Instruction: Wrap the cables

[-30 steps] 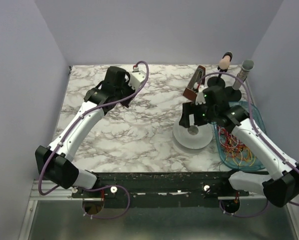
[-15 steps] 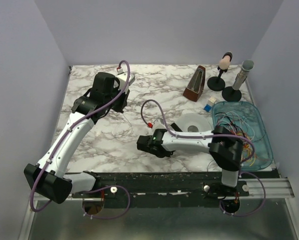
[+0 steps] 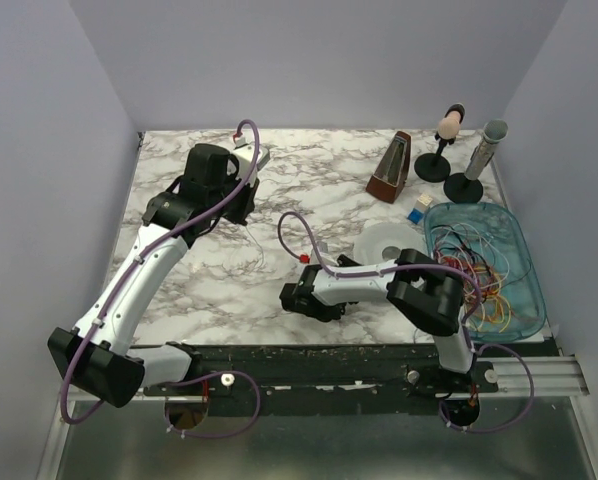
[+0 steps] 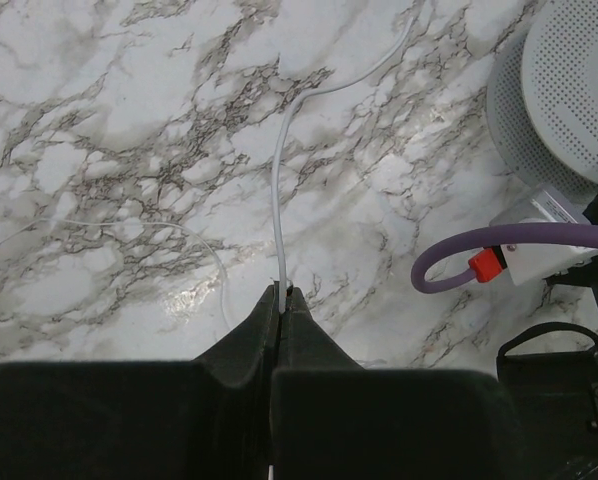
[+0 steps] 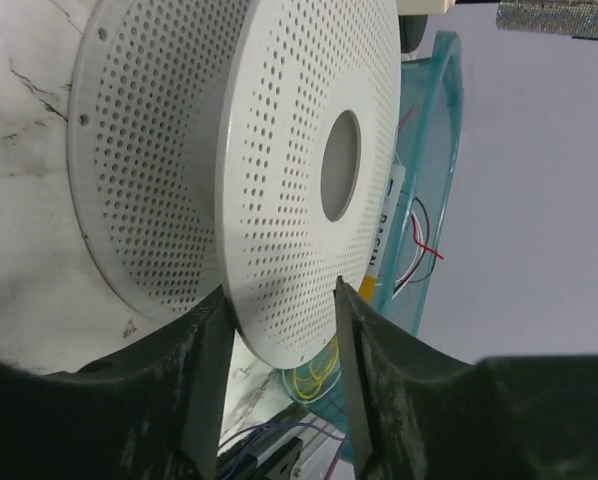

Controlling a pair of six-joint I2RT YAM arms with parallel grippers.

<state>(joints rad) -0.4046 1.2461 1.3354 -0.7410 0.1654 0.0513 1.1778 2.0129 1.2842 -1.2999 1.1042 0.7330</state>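
Clamped between the shut fingers of the left end effector (image 4: 279, 290), over the far left of the marble surface (image 3: 319, 170): a thin white cable (image 4: 277, 200), stretched straight ahead across the marble, then bending away. Close to the near edge, about mid-width, the right end effector (image 5: 279, 290), held moderately wide and gripping nothing, fingers framing the rim of a white perforated spool (image 5: 229, 150), right at its edge in the overhead view. Lying on the surface right of centre, that spool, just left of a teal tray (image 3: 527, 262). Heaped inside the tray: the cables (image 3: 471, 285), a tangle of red, orange, yellow and green threads. Far right, a metronome (image 3: 389, 170) and two microphones (image 3: 491, 135) on stands.
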